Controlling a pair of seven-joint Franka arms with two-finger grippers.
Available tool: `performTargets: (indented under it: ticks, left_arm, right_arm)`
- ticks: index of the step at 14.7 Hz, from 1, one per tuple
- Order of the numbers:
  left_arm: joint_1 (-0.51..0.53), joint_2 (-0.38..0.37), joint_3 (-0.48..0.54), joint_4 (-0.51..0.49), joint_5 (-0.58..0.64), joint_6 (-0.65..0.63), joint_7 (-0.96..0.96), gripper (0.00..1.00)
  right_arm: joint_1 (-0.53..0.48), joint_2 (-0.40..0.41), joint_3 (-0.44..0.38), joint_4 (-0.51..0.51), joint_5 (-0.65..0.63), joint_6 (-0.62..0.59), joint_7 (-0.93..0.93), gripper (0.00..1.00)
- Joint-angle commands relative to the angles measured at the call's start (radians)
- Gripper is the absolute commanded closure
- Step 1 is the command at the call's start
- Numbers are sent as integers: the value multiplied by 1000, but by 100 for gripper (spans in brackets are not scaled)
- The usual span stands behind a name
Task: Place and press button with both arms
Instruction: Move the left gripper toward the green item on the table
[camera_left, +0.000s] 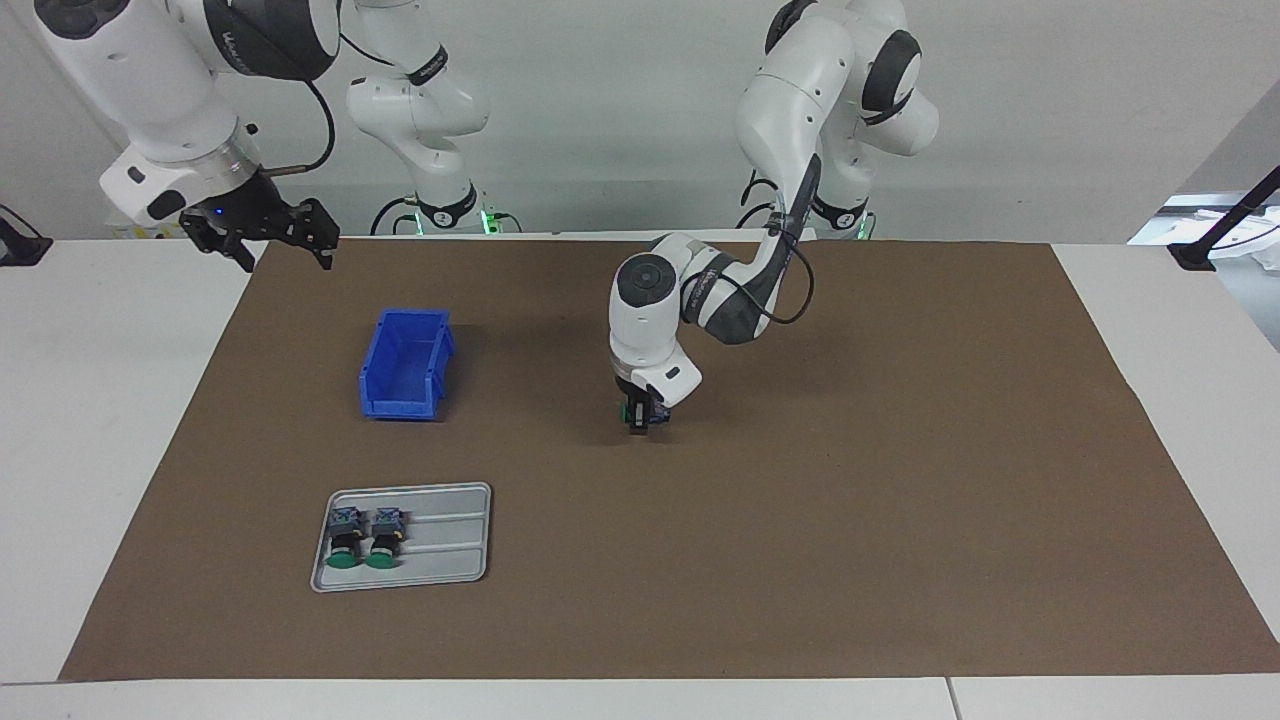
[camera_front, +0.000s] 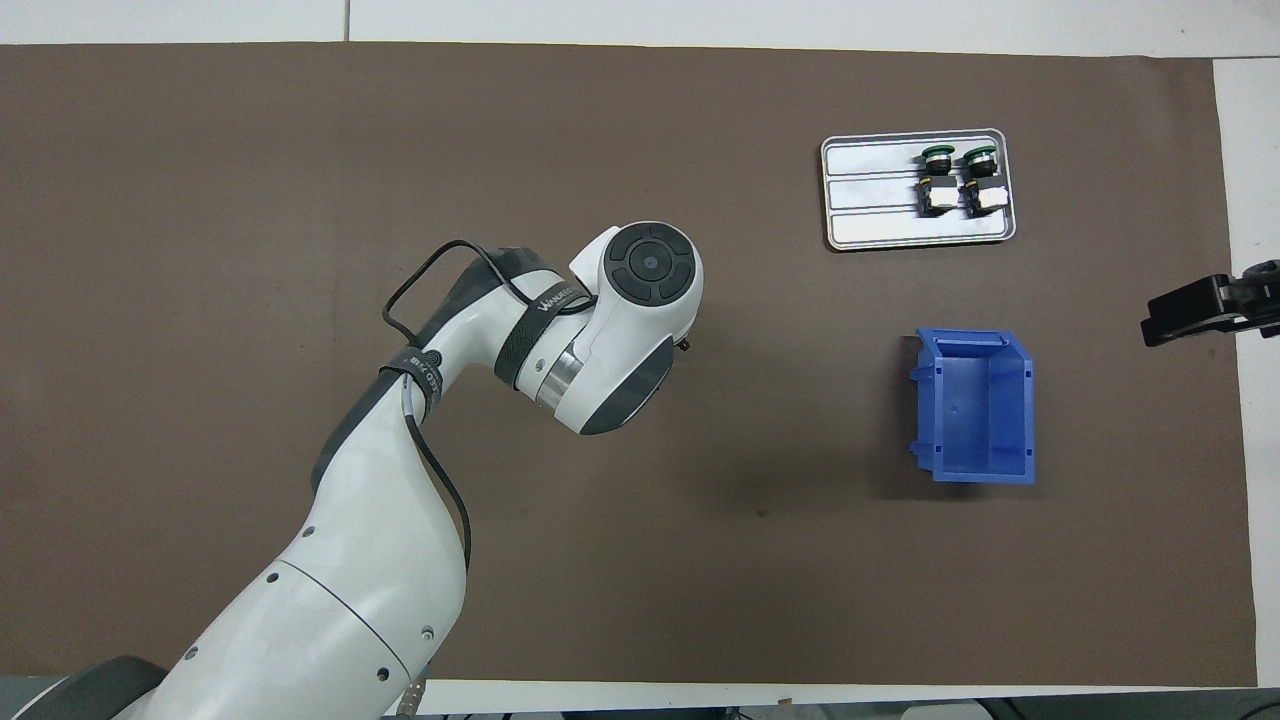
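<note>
- The left claw (camera_left: 640, 415) is down at the brown mat (camera_left: 900, 480) near the middle of the table (camera_left: 110, 420), its wrist pointing straight down.
- Between its fingers sits a button (camera_left: 634, 411): a sliver of green and some blue-grey show beside the black fingers. Whether the fingers already pinch it I cannot tell; the overhead view hides this under the wrist.
- Two more buttons (camera_left: 365, 537) lie side by side on a grey tray (camera_left: 450, 540), toward the right arm's end of the table and farther from the robots than the blue bin (camera_left: 405, 365).
- Each lies on its side: a round flat green cap pointing away from the robots, a black barrel, then a blue-grey block base with a pale face seen from overhead.
- The bin stands open-topped on the mat.
- The right claw (camera_left: 285, 240) waits in the air over the mat's corner at its own end, fingers spread apart, holding nothing.
</note>
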Motion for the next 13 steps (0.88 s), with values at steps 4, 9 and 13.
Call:
performTargets:
  ticks: [4, 9, 13]
  left_arm:
    - [-7, -19, 15, 1, 4, 6, 0, 94]
    - [30, -92, 15, -8, -2, -37, 39, 96]
    - [94, -201, 11, -121, -136, -19, 136, 96]
  right_arm:
    - [-2, -13, 2, -12, 5, 6, 10, 2]
    - [-2, -13, 2, -12, 5, 6, 10, 2]
    - [-2, -13, 2, -12, 5, 6, 10, 2]
